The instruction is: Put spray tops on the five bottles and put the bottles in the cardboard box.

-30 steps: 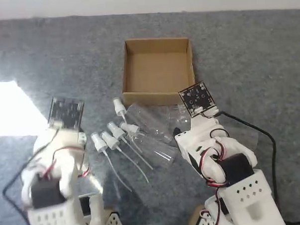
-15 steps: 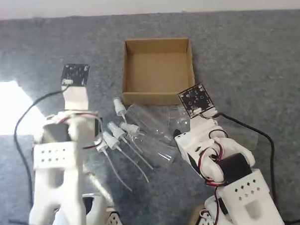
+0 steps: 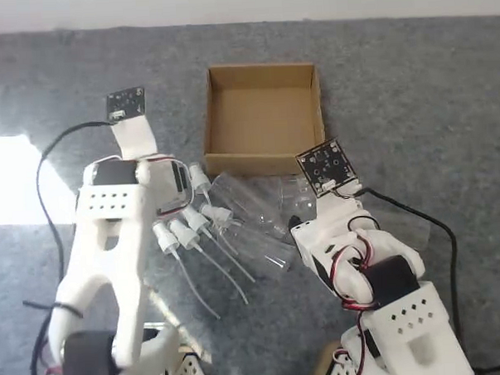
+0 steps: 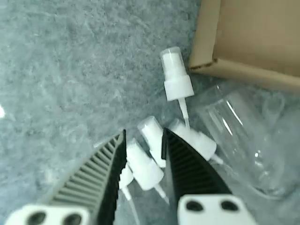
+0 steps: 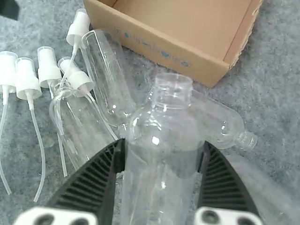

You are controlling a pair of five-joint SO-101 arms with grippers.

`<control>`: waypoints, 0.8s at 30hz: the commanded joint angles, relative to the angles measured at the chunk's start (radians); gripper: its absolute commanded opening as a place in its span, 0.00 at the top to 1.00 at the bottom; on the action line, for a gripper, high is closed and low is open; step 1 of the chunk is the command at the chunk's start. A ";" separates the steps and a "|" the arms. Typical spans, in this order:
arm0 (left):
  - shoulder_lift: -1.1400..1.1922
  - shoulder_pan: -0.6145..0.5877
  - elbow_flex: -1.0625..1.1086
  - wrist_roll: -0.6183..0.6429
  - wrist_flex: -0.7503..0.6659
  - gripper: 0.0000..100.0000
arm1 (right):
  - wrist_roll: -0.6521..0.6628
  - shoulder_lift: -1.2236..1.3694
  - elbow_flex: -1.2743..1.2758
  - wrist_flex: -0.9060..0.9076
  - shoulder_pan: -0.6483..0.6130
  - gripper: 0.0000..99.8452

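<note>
Right hand (image 5: 161, 152): jaws spread wide and clamped on the body of a clear round plastic bottle (image 5: 164, 117). Its neck is bare, pointing toward the box, no top fitted. Left hand (image 4: 143, 140): jaws part open, low over the cluster of white plastic spray tops with thin dip tubes (image 3: 185, 230), straddling one top (image 4: 140, 164). Nothing gripped, and I can't tell if the pads touch it. Four tops lie bunched on the grey textured table (image 3: 412, 106); a fifth (image 4: 177, 84) lies apart, just beside the box's near corner. Other clear bottles (image 5: 105, 75) lie on their sides between the tops and the box, uncapped, some overlapping. Farthest: open brown square cardboard box (image 3: 264, 162), none of the bottles in it yet. Read: first of five, picking a top while the other arm presents a bottle. Next move, as I judge it: close on the top's collar, lift until the dip tube clears its neighbours, then thread the tube into the held neck. Risk: the tubes lie crossed, so one lift may drag the next top.
</note>
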 commanded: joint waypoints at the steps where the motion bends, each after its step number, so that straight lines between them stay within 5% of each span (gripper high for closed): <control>1: 0.075 0.005 -0.059 0.077 -0.114 0.88 | -0.012 -0.033 -0.017 -0.021 0.012 0.85; 24: 0.325 0.107 -0.062 0.172 -0.414 0.88 | -0.012 -0.033 -0.017 -0.019 0.012 0.85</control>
